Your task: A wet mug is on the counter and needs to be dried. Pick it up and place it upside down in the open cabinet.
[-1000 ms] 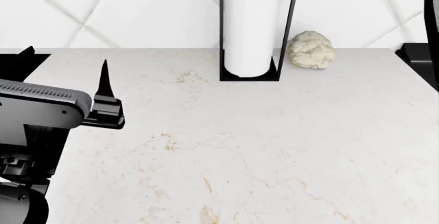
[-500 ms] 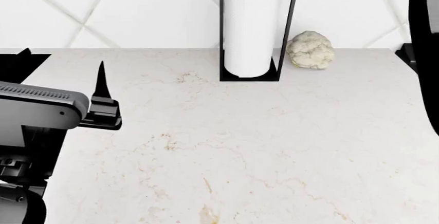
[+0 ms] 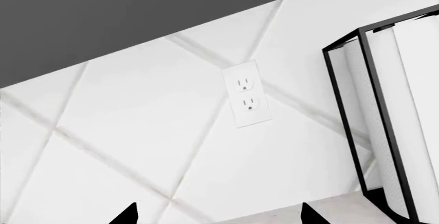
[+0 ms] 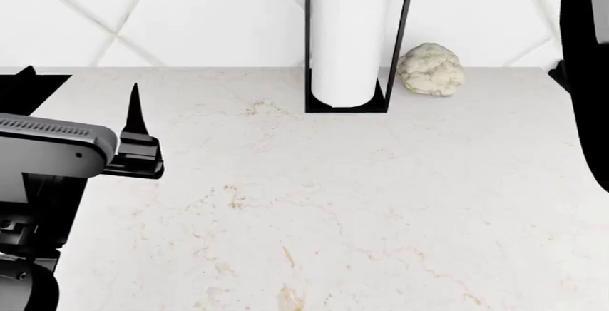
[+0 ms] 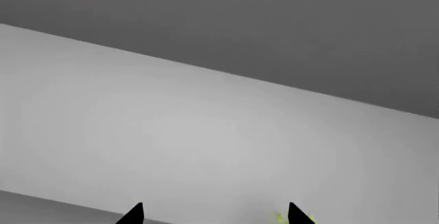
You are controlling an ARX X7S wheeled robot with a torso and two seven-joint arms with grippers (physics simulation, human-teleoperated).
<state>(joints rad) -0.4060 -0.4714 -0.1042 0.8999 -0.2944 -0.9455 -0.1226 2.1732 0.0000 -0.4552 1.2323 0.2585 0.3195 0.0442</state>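
We see no mug in any view; its place unknown. Left gripper (image 4: 134, 111) at left of head frame, raised off surface (image 4: 333, 204), jaws apart, empty, aimed at wall outlet (image 3: 246, 94). Right gripper (image 5: 214, 215) jaws apart, facing blank grey panel. Paper-towel roll (image 4: 347, 36) and cauliflower (image 4: 431, 69) upper centre. We judge arms parked clear, mug search pending.
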